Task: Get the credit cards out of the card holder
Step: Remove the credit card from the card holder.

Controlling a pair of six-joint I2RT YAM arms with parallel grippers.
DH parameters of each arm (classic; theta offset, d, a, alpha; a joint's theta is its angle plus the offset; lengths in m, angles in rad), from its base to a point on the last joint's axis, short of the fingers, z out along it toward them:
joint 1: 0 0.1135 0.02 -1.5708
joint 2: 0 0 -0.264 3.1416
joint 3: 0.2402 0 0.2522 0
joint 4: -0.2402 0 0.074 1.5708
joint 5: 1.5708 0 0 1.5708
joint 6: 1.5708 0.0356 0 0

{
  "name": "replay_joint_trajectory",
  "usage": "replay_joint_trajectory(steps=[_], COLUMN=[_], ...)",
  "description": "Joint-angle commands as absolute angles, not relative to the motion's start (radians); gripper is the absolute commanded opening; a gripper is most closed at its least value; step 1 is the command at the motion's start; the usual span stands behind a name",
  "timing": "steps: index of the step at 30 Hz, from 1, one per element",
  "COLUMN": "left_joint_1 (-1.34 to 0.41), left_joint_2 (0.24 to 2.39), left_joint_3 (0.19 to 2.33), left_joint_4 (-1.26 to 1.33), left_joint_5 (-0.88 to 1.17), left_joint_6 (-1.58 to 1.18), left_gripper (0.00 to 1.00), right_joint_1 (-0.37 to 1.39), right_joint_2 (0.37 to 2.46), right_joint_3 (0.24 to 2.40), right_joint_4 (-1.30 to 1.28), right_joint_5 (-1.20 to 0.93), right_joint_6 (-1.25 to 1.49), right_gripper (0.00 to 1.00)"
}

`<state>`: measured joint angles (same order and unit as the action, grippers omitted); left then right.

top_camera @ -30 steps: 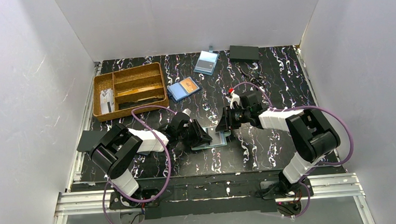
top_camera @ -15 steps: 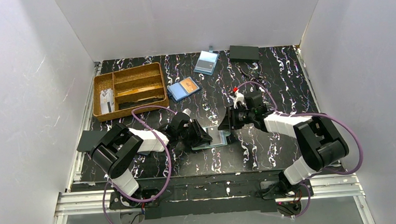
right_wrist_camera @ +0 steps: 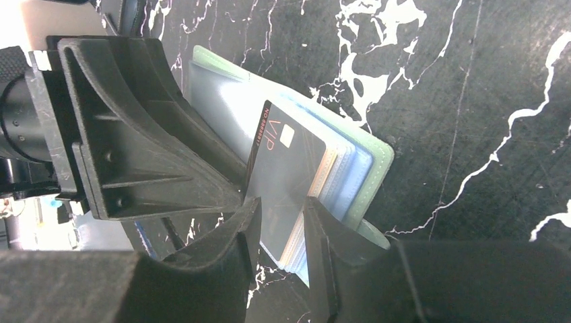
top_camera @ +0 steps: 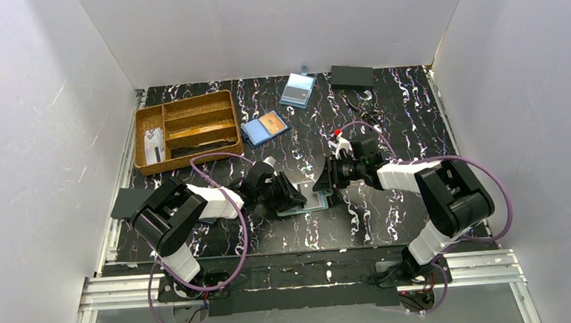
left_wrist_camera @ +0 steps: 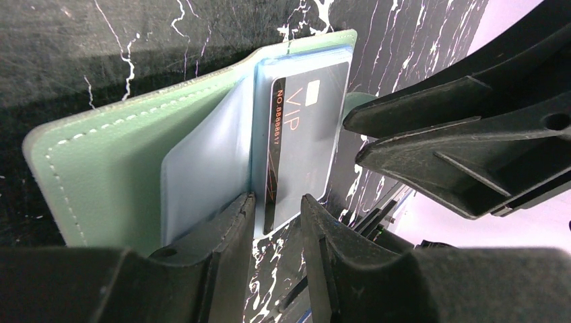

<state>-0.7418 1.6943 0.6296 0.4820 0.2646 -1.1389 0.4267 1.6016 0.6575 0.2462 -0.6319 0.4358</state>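
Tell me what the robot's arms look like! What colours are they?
Both the left arm and right arm are chunky black joints with white sections between. A purple cable loops along each. The fingers are black, ribbed plastic wedges.

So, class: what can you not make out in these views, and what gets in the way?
Top view: the card holder lies mostly under both tools; its card is too small to see.
Left wrist: the left tool crowds the lower end of the VIP card; grip unclear.
Right wrist: the right tool covers the sleeves' near ends; card count unknown.
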Motion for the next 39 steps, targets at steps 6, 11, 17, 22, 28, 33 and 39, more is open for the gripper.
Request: replay_joint_trajectory(steps=[6,11,17,22,28,33,39], left_joint_1=[-0.747,-0.748,-0.747,-0.748,-0.749,-0.749,-0.748], left_joint_2=[1.738,1.743,1.745,1.744,1.744,1.749,1.762], left_joint_3=[0.614,0.611,0.606,0.609,0.610,0.612,0.610], left_joint_4=[0.402,0.406,0.406,0.406,0.406,0.410,0.433], left_joint_5=[0.207,0.209,0.206,0.207,0.209,0.216,0.230], left_joint_6=[-1.119,-1.119,-1.121,-1.120,-1.120,-1.118,-1.132], left_gripper=[0.31,0.31,0.31,0.31,0.31,0.32,0.33], right_joint_1=[0.426,0.426,0.423,0.423,0.423,0.423,0.424], right_joint_2=[1.638,1.591,1.580,1.632,1.671,1.682,1.733], right_joint_3=[0.674,0.668,0.653,0.670,0.681,0.685,0.704], right_joint_4=[0.278,0.280,0.298,0.275,0.272,0.275,0.267], right_joint_5=[-0.645,-0.646,-0.661,-0.643,-0.653,-0.670,-0.684], right_joint_6=[0.441,0.403,0.396,0.405,0.416,0.426,0.447], right_gripper=[0.37,0.35,0.34,0.34,0.33,0.33,0.30])
